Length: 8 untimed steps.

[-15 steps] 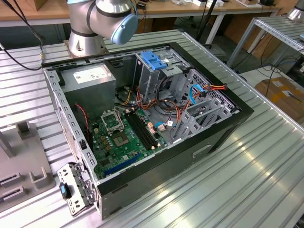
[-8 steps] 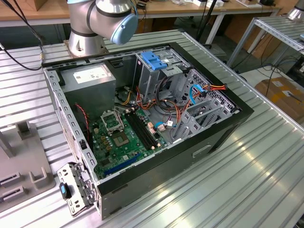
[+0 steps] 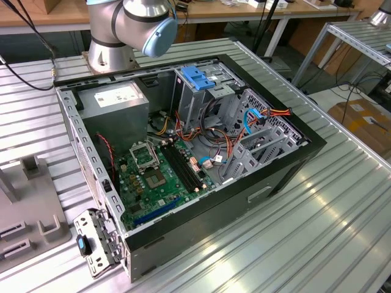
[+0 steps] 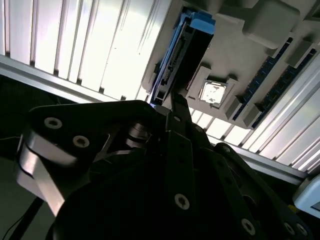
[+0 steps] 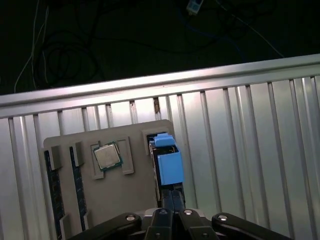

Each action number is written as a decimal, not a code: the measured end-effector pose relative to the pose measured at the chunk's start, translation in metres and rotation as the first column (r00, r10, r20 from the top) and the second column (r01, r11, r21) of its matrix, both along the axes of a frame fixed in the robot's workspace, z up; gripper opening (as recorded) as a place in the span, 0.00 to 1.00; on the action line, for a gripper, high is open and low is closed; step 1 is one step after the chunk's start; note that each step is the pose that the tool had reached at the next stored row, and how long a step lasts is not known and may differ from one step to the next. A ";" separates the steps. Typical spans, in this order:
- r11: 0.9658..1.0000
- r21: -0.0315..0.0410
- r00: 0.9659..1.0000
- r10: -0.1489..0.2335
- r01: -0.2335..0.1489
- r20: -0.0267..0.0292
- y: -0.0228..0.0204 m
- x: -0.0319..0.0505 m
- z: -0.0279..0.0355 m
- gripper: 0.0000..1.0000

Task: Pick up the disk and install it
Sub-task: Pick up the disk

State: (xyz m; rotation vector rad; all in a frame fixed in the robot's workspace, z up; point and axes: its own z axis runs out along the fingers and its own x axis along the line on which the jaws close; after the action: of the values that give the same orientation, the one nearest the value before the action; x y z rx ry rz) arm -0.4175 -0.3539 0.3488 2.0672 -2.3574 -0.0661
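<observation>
The disk [image 5: 167, 167] stands upright in a grey tray [image 5: 135, 195] on the ribbed table [image 5: 250, 150].

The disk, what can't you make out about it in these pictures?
1. Label: the disk stands on edge in the grey tray in the first wrist view, flat faces turned away.
2. End nearest the gripper: the arm's dark body covers it in the second wrist view.
</observation>
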 end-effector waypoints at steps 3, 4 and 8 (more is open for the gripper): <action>0.998 0.000 0.998 0.059 -0.059 0.000 0.0005 0.0000 -0.0002 0.11; 0.997 0.000 0.997 0.081 -0.081 0.003 0.0008 0.0000 -0.0004 0.11; 0.992 -0.002 0.992 0.123 -0.123 0.019 0.0010 0.0001 -0.0014 0.11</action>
State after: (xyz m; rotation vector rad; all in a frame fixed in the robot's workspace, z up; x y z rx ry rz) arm -0.4174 -0.3529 0.3474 2.2172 -2.2332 -0.0453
